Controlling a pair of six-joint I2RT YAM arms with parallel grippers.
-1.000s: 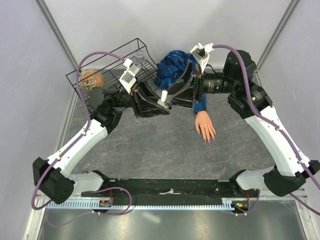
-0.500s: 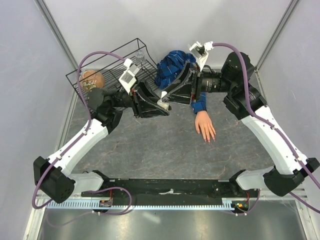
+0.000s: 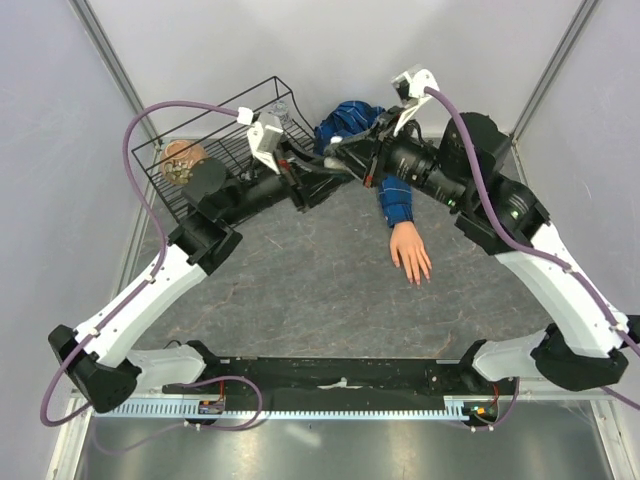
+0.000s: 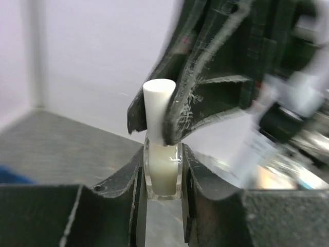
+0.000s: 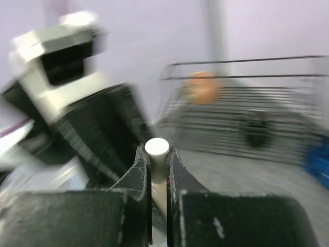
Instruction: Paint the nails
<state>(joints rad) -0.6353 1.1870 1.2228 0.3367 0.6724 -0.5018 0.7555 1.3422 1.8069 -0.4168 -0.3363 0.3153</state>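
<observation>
On the grey table [image 3: 300, 300], over on your right side, the nails [image 3: 421, 281] are sitting at the tips of the 5 fingers of the little mannequin hand [image 3: 409, 250]. The hand is lying flat. Its blue plaid sleeve [image 3: 396, 203] is pointing to the back wall, so the fingers are pointing toward the arm bases. The nails are too small for you to tell if any paint is on them.

Both grippers are meeting up in the air, well apart from the nails, behind the hand and a bit to its left. Your left gripper [image 4: 164, 170] is squeezing the clear bottle [image 4: 164, 180], with its 2 fingers tight on the sides. Your right gripper [image 5: 158, 164] is pinching the white cap [image 5: 157, 147], with its 2 fingers close together around it. The cap is sitting right over the bottle's neck, and you cannot tell if it is loose. It looks like you are working on getting it off, so painting is not yet starting.

Now think about the way to go. The nails are lying in front of the grippers and off to the right, nearer to your right arm. The hand is running long from back to front, so the brush will likely need to come toward you, past the sleeve, to reach the tips.

At the back left, a wire basket [image 3: 225, 125] is standing, and a blue cloth [image 3: 345, 118] is lying just beside it.
</observation>
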